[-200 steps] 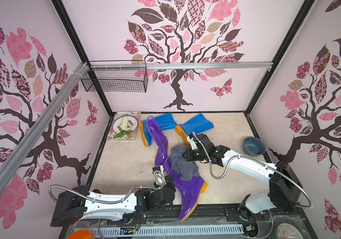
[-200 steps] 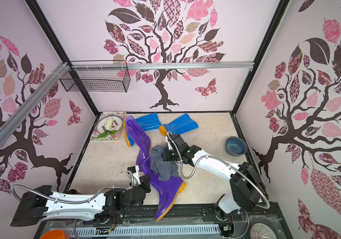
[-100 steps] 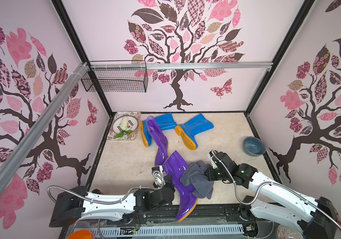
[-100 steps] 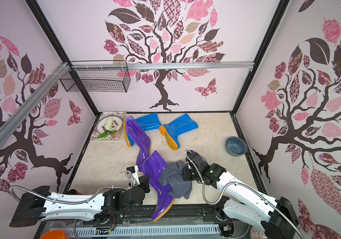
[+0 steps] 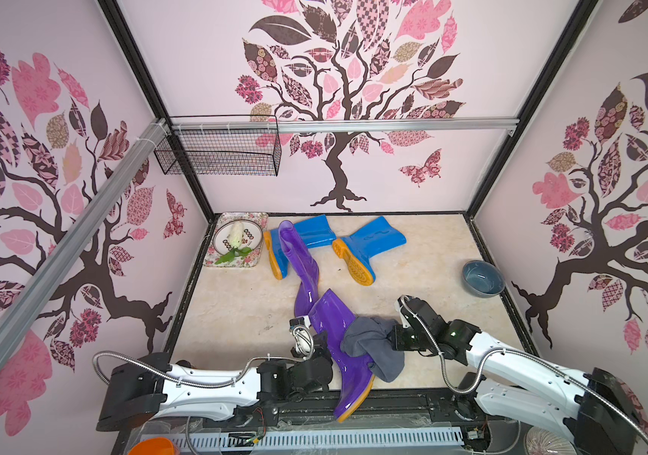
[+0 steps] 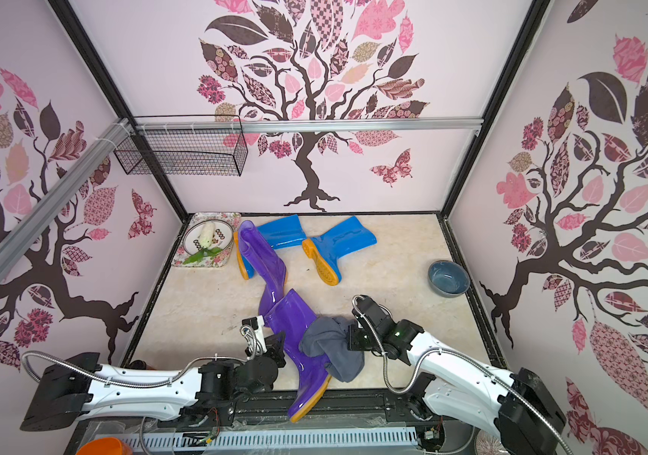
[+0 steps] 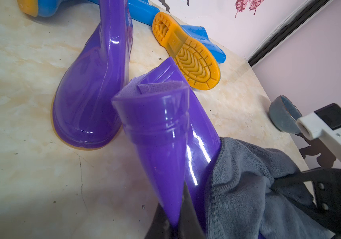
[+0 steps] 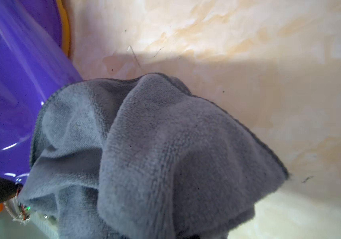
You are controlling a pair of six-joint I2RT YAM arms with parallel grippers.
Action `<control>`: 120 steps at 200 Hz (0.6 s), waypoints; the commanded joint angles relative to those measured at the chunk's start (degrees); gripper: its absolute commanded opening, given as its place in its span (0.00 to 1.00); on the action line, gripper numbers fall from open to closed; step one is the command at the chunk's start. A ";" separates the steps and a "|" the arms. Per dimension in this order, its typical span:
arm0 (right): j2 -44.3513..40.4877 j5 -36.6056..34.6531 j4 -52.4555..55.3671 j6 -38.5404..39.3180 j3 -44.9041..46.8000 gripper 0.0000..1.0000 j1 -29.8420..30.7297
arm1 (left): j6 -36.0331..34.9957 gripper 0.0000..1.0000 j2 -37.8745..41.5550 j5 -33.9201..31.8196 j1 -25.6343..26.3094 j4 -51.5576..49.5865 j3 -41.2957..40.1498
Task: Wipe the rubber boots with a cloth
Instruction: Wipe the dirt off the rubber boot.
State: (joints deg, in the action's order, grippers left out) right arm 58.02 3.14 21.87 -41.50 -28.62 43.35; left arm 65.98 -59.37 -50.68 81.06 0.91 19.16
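Lower centre of a top view: the left gripper (image 5: 320,348) was clamped on the shaft of the near purple boot (image 5: 334,315), and the right gripper (image 5: 391,338), closed on the cloth (image 5: 369,344), held it draped against that boot at the desk's (image 5: 236,307) front edge.

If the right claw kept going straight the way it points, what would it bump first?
Probably the near purple boot: the right claw points across at it, and the cloth it grips lies against that boot. Depth is hard to judge.
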 commanded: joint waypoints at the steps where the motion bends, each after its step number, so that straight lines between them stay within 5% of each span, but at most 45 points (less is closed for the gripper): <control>1: 4.28 -10.41 0.23 -2.70 2.09 0.00 -1.63 | -0.24 0.00 0.67 -1.40 0.23 1.17 1.81; 41: 11.58 -5.08 0.89 3.26 -4.58 0.00 -1.05 | 0.07 0.00 0.25 -1.09 0.21 1.32 1.76; 71: 4.57 -6.57 2.21 3.72 -12.27 0.00 9.04 | 0.14 0.00 0.09 -1.41 0.24 1.70 1.79; 120: 5.39 -4.30 -2.33 0.01 -7.79 0.00 8.89 | 0.12 0.00 0.13 -1.58 0.24 2.20 1.51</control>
State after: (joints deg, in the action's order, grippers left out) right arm 61.65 -0.62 20.47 -39.90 -39.64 52.58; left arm 66.04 -59.40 -50.72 81.06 1.02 19.16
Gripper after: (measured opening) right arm 0.100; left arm 0.049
